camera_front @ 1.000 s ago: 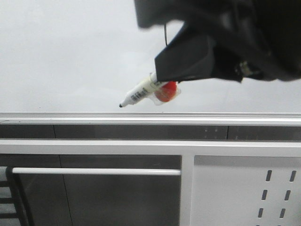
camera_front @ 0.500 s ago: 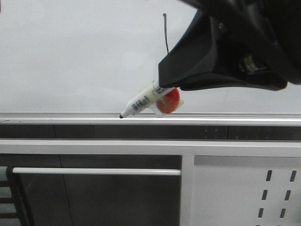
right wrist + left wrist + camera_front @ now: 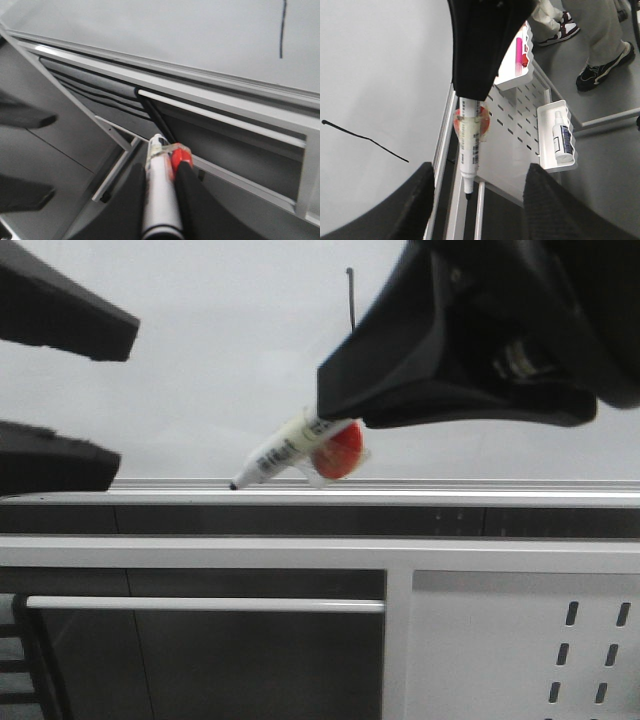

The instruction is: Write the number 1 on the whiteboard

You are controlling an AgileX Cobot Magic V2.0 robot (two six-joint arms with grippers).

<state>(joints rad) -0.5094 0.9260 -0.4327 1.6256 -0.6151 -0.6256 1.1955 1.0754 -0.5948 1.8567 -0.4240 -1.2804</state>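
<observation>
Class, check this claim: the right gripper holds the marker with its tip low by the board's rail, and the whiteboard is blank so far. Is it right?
Not quite. The whiteboard is not blank: the number 1, a thin black stroke, is already on it, as the front view shows. The rest stands: the right gripper holds the marker, tip low by the rail.

A: How did the black right gripper (image 3: 330, 420) stand?
B: Clamped on a white marker pen (image 3: 275, 452), tilted down-left.
A: And the black left gripper (image 3: 60, 400)?
B: Its jaws gaped wide, holding nothing.
</observation>
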